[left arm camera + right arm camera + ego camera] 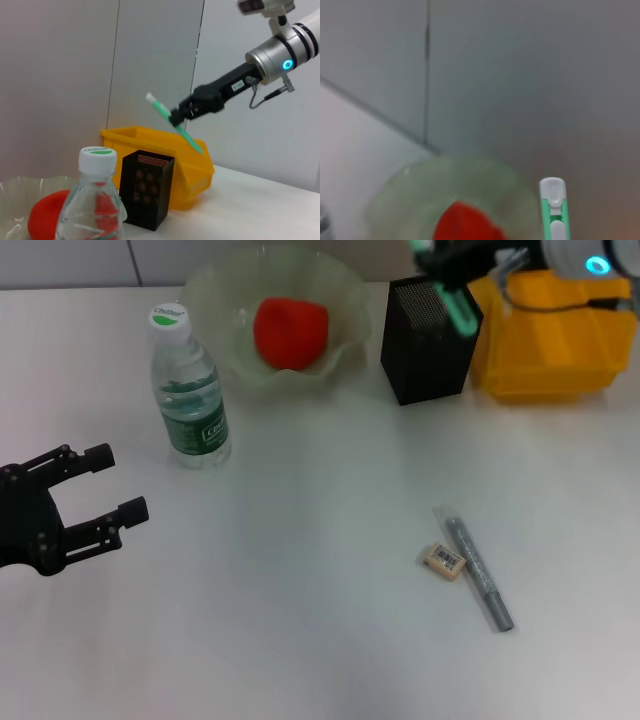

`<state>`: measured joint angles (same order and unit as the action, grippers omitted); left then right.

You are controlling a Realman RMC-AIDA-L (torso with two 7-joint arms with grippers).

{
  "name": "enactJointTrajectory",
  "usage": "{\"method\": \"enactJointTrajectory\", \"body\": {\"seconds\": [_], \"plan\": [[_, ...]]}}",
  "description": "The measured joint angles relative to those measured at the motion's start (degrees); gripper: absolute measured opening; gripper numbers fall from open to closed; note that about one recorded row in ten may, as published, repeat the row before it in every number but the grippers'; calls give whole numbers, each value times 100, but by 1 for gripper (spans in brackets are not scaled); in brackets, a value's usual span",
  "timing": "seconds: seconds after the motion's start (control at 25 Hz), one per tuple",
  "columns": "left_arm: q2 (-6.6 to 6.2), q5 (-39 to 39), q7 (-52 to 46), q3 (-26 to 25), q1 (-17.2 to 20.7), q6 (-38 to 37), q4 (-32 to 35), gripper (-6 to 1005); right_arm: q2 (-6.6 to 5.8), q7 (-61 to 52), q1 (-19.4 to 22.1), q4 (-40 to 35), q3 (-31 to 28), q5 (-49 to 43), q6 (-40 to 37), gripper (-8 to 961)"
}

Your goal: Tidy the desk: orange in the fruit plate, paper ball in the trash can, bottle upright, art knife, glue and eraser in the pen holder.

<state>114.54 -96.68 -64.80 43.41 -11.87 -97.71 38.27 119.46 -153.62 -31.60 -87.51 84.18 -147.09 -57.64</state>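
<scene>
My right gripper [447, 270] is shut on the mint-green art knife [461, 310] and holds it tilted just above the black mesh pen holder [430, 340]; it also shows in the left wrist view [176, 119]. The orange [291, 332] lies in the pale green fruit plate [215, 290]. The bottle [188, 390] stands upright on the white desk [300, 590]. The grey glue stick [478, 570] and the tan eraser [445, 560] lie side by side on the desk. My left gripper [110, 485] is open and empty at the left edge. The paper ball is out of view.
The yellow trash can [550, 335] stands right of the pen holder at the back right. A grey wall runs behind the desk's far edge.
</scene>
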Motion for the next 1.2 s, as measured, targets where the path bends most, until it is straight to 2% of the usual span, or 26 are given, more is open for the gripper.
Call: {"method": "enactJointTrajectory", "body": {"seconds": [0.12,0.24,0.56,0.72,0.96,1.2], "plan": [[0,0,-8,0,-19,60,-11,785,1,486,247,164,13,399,768,168],[4,1,-24,4,-41,127,-21,785,-8,1317,369,591,17,1286,1504,168],[30,1,-49,0,-114,194,-34,785,-12,3705,142,2172,102,3356,2804,167],[35,1,-63,0,-158,238,-34,785,-9,4654,-2,2788,121,4199,3090,167],[43,0,-64,-1,-197,280,-33,785,-1,5831,-33,3230,91,5376,3136,167],[57,1,-66,0,-226,297,-31,785,-10,5972,-111,3642,68,5544,3100,167]]}}
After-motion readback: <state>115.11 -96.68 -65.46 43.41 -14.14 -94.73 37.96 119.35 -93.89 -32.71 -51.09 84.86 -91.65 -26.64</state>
